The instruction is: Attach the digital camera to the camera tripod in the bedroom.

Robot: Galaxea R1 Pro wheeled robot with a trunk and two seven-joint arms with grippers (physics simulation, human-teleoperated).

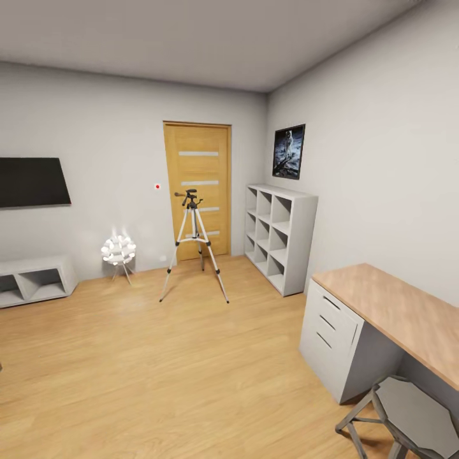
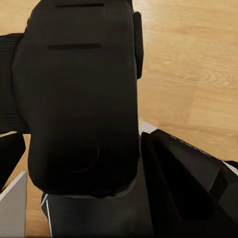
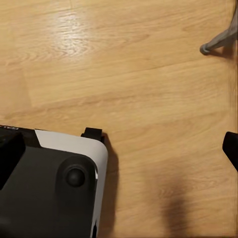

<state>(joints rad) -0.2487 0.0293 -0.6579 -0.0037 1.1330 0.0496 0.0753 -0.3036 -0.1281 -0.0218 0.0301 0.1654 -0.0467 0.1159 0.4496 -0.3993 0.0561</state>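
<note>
Standing inside the bedroom, well short of the camera tripod (image 1: 192,242), with the approach not yet finished. Going left to right in the head view: dark wall screen (image 1: 32,182), low white shelf unit (image 1: 35,280), white floor lamp (image 1: 118,250), then the tripod on the plank floor (image 1: 159,370) in front of the wooden door (image 1: 197,188), its head bare, nothing mounted. Further right, the white cube shelf (image 1: 280,236), the astronaut picture (image 1: 289,151), a tabletop (image 1: 401,312) over drawers, a grey chair (image 1: 408,414).

In the left wrist view, a large black blocky mass (image 2: 82,99) right against the left claw, probably the digital camera in its grip, though too close and dark to be sure; how wide that claw stands cannot be told. In the right wrist view, floor and the robot's own base (image 3: 49,183) beneath the right claw; two dark fingertips, one at each side edge, wide apart, nothing seen held.

Judged: room reached, camera likely in hand; left to do, closing on the tripod and seating the camera on its head.
</note>
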